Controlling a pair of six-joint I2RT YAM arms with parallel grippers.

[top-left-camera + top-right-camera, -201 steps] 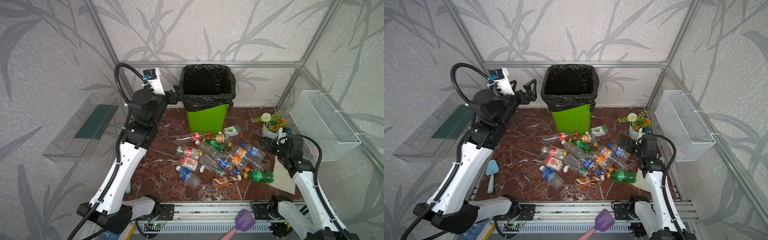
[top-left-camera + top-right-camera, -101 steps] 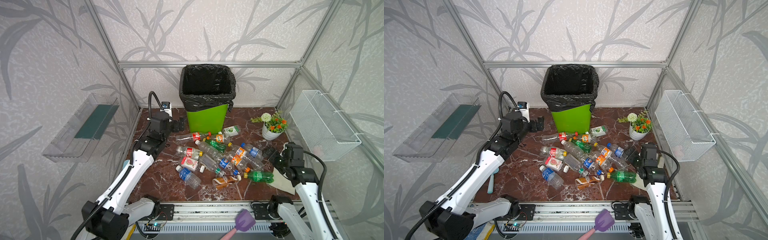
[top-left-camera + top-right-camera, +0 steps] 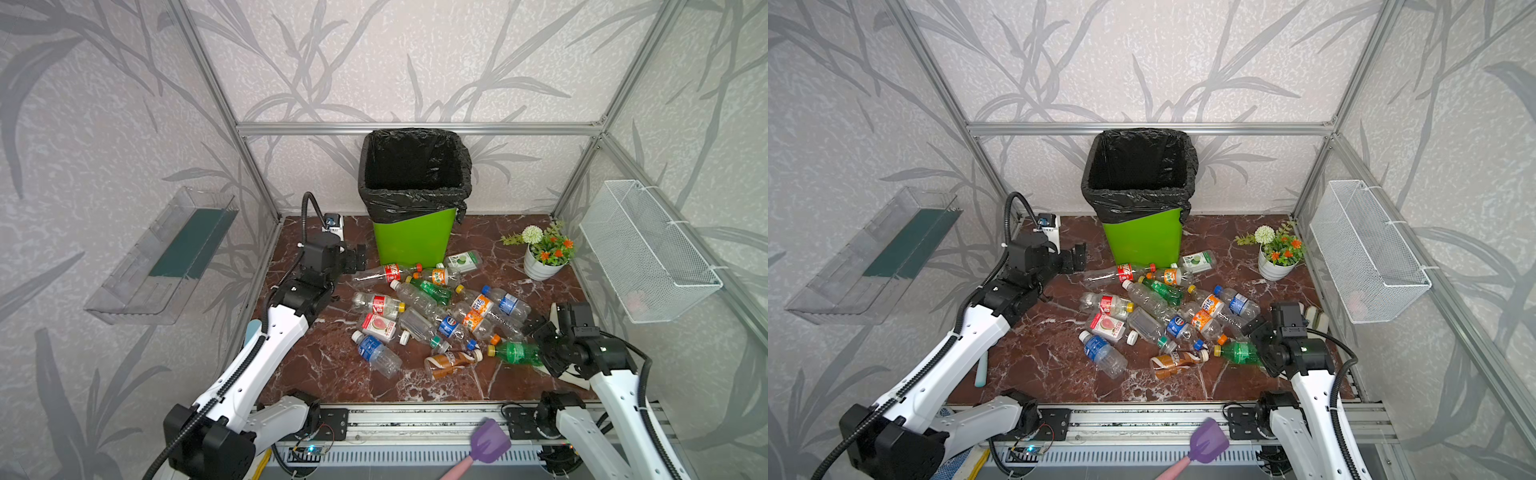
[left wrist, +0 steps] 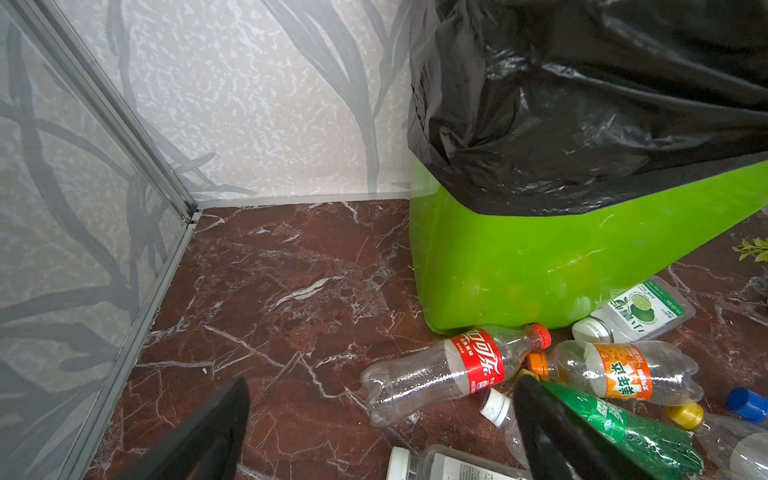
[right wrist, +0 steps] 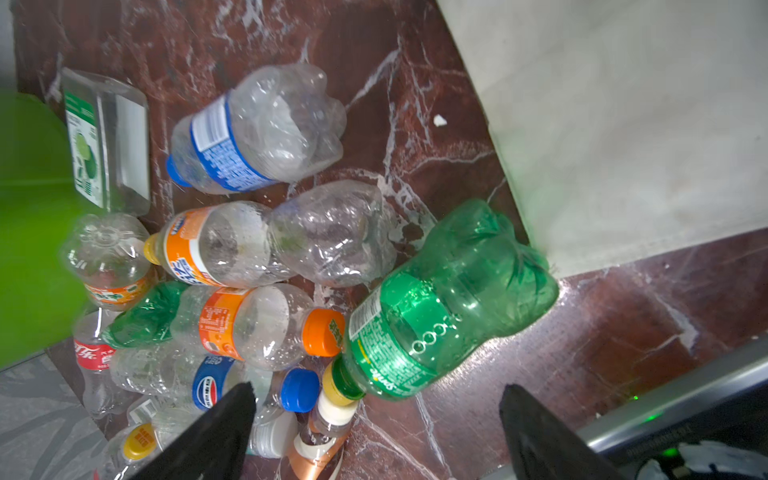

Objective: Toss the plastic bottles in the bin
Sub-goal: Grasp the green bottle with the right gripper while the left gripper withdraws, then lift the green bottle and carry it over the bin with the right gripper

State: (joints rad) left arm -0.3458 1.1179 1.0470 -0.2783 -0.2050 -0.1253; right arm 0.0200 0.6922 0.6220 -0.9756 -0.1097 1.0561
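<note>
Several plastic bottles [image 3: 436, 316] [image 3: 1167, 316] lie in a heap on the marble floor in front of the lime-green bin [image 3: 409, 239] [image 3: 1142, 239] [image 4: 540, 270], which has a black bag over its rim. My left gripper [image 3: 359, 257] [image 3: 1077, 257] [image 4: 382, 386] hangs open low by the bin's left side, facing a red-labelled bottle [image 4: 440, 370] and touching nothing. My right gripper [image 3: 540, 347] [image 3: 1260, 347] [image 5: 376, 392] is open at the base end of the green bottle [image 3: 515, 352] [image 5: 440, 307]. That bottle lies in front of the fingers, untouched.
A flower pot [image 3: 540, 262] stands at the back right. A white wire basket [image 3: 640, 249] hangs on the right wall and a clear tray [image 3: 162, 253] on the left. A white glove [image 5: 623, 124] lies by the green bottle. A purple spatula [image 3: 486, 444] lies on the front rail.
My left arm has dropped from beside the bin's rim to a lower spot left of the bin. My right gripper has moved forward to the green bottle, its jaws narrowing slightly.
</note>
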